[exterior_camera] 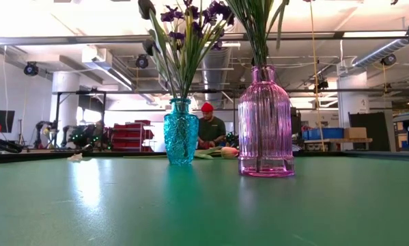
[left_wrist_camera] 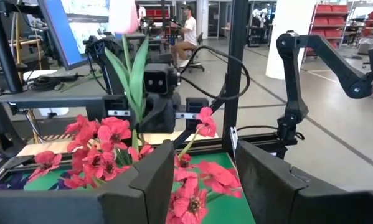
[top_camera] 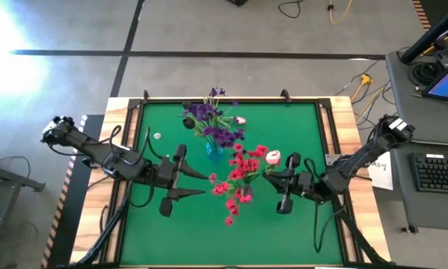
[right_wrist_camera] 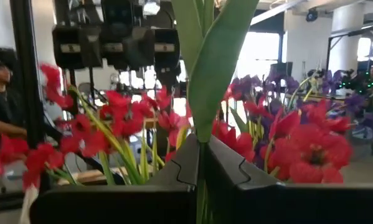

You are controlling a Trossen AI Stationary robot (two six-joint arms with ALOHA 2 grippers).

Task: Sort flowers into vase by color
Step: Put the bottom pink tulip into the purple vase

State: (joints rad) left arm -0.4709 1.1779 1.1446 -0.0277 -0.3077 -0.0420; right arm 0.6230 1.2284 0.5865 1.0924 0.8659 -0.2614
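Note:
A pink glass vase (exterior_camera: 264,123) holds the red flowers (top_camera: 238,179). A smaller blue vase (exterior_camera: 181,133) holds the purple flowers (top_camera: 212,127). My right gripper (top_camera: 270,174) is just right of the red bunch, shut on a white-pink tulip whose bud (top_camera: 272,157) stands above it. In the left wrist view the tulip (left_wrist_camera: 129,68) rises over the red blossoms. My left gripper (top_camera: 206,185) hovers open, left of the red bunch, touching nothing. Another pink bud (top_camera: 240,119) lies by the purple flowers. My right gripper pinches the tulip between its two fingers low on the stem, at the base of the long green leaf (right_wrist_camera: 202,134). The fingers come level from the table's right and lie across the stem. The tulip stands upright, bud on top; its lower end is hidden behind the fingers.
The two vases stand close together at the middle of the green mat (top_camera: 298,127). A small pale scrap (top_camera: 157,136) lies on the mat's left part. Bare mat shows toward the near edge. A person sits at a bench in the room beyond the table.

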